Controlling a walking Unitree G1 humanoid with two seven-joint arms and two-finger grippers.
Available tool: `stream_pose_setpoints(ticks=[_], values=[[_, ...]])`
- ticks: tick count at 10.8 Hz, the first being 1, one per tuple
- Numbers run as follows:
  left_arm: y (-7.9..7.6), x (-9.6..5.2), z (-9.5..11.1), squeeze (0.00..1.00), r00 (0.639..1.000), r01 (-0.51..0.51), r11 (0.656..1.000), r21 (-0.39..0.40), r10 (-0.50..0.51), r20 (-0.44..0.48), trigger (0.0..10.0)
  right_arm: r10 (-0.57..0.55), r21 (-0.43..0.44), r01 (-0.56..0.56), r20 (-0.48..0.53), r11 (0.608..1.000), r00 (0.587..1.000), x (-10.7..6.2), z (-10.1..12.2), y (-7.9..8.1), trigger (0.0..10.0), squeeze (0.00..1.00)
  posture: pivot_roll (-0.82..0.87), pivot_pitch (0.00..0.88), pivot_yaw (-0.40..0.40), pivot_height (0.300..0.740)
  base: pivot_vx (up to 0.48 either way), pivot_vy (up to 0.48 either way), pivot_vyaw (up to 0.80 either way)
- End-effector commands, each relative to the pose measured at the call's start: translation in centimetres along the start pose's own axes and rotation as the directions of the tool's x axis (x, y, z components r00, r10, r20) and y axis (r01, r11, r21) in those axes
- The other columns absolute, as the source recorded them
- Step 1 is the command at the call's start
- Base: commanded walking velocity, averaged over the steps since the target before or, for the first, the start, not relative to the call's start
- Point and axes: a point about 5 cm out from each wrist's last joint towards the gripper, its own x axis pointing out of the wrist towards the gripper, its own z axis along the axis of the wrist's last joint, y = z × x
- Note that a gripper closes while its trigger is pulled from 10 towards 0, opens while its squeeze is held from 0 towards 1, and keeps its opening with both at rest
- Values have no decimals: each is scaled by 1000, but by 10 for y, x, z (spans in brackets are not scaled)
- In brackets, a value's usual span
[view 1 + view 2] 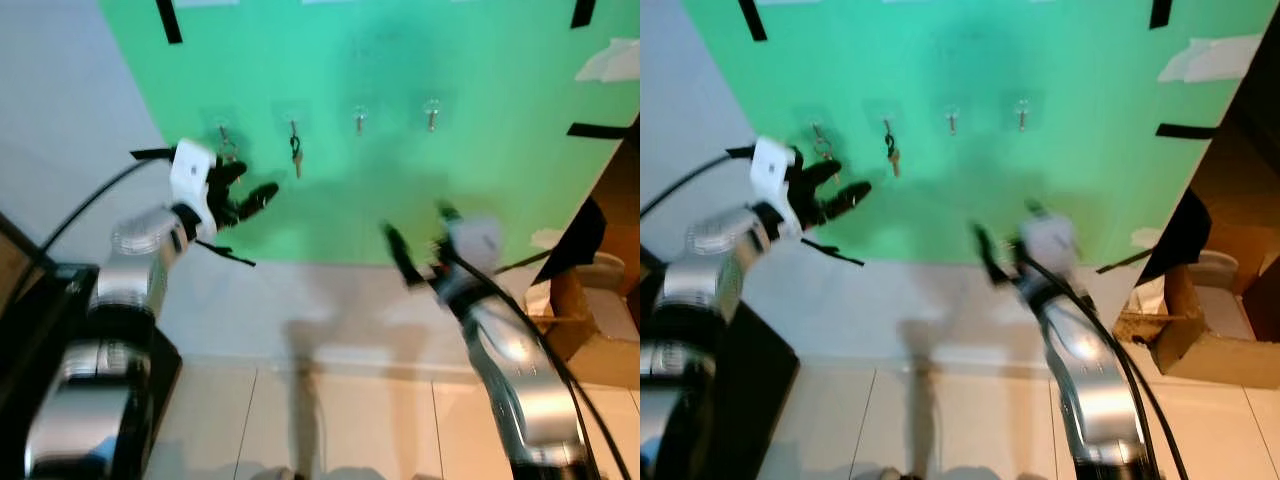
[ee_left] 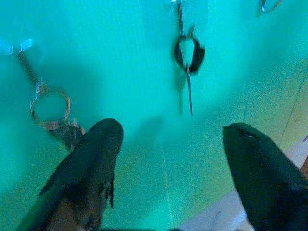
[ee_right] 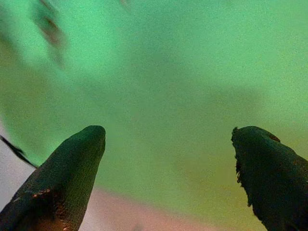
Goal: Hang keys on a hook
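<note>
Keys hang on the leftmost hook of the green board. Left gripper hovers just beside them, jaws released; right gripper, lower, jaws released too.

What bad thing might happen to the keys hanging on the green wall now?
1. The open left gripper sits right beside the key ring on the first hook, so a bump might knock it off.
2. The black-headed key on the second hook hangs just past the fingers and might get swiped too.
3. The head views are blurred, so aiming may be off.
</note>
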Motion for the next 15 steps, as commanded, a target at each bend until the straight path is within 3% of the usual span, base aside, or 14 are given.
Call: stream_pose_setpoints(ticks=[1,2,4,6,7,11,12,13,15], values=[[-6,-1,5,1000,997,-58,998,28,56,60,10000,-30,1,30,-14,1000,999,-2,-4,-3,10000,1000,-92,0,137,740,0,0,0],[-14,-2,-1,1000,993,-90,995,29,88,75,10000,-46,-34,45,-24,998,999,-7,-13,-7,10000,1000,-92,0,134,740,0,0,800],[-29,-4,-20,1000,984,-175,983,49,172,55,10000,-152,-23,151,-32,988,988,-13,-29,-18,10000,1000,-93,0,126,740,0,0,781],[-35,-9,-33,1000,970,-244,966,80,242,34,10000,-185,2,186,-72,983,980,-15,-40,-21,10000,1000,-102,0,121,740,0,0,759],[-38,-11,-41,1000,962,-271,961,57,271,9,10000,-186,34,189,-89,981,979,-14,-46,-20,10000,1000,-115,0,125,740,0,0,775],[-39,-10,-54,1000,940,-340,940,-32,338,-48,10000,-208,121,226,-142,967,968,-13,-57,-20,10000,1000,-124,0,137,740,0,0,791],[-38,-11,-56,1000,933,-356,934,-19,355,-53,10000,-207,133,227,-149,965,967,-13,-58,-20,10000,1000,-124,0,137,740,0,0,794],[-44,-13,-63,1000,948,-308,951,18,309,-77,10000,-238,159,264,-161,951,958,-13,-61,-23,10000,1000,-123,0,139,740,0,0,794],[-45,-15,-63,1000,950,-306,952,-1,306,-69,10000,-255,161,280,-163,946,953,-14,-64,-24,10000,1000,-109,0,131,740,0,0,794]])
